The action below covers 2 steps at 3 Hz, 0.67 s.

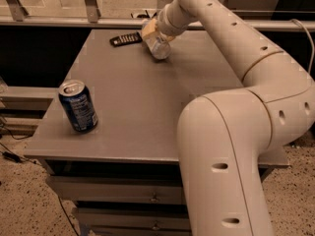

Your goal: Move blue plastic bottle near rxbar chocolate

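Fingers [147, 29] of the gripper [152, 35] are opening around the blue plastic bottle [159, 48], which we see tilted low over the far part of the desk [147, 112]; whether it touches the surface we cannot tell. Just to its left lies the rxbar chocolate [125, 39], flat near the desk's far edge, close to the bottle but apart from it. The arm [236, 38] reaches in from the right. Well apart, near the front left corner, a dark blue soda can [78, 106] stands upright.

A can [78, 106] stands upright near the table's [142, 112] front left corner, well apart from the gripper [153, 33] at the far side. Drawers [113, 193] sit beneath.
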Each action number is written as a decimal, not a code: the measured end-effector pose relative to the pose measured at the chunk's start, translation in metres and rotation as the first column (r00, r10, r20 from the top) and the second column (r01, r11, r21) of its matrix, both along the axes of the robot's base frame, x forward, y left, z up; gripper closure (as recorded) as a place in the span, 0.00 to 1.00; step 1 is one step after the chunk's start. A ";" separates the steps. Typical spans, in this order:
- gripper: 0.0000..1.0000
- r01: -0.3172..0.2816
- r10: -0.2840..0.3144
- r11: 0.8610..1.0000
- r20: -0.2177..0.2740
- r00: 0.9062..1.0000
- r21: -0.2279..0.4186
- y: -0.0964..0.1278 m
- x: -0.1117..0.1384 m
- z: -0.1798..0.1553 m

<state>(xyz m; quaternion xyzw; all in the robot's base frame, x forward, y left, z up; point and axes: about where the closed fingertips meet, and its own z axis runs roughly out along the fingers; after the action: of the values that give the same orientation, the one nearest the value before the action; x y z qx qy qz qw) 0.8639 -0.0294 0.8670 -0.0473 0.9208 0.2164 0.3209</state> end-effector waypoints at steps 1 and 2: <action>0.40 0.013 -0.013 1.000 -0.017 1.000 -0.005 -0.003 0.004 -0.009; 0.09 0.020 -0.020 1.000 -0.019 1.000 -0.002 -0.006 0.008 -0.009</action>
<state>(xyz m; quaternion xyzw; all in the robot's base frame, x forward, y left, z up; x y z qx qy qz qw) 0.8715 -0.0359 0.8579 -0.0365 0.9245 0.2128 0.3140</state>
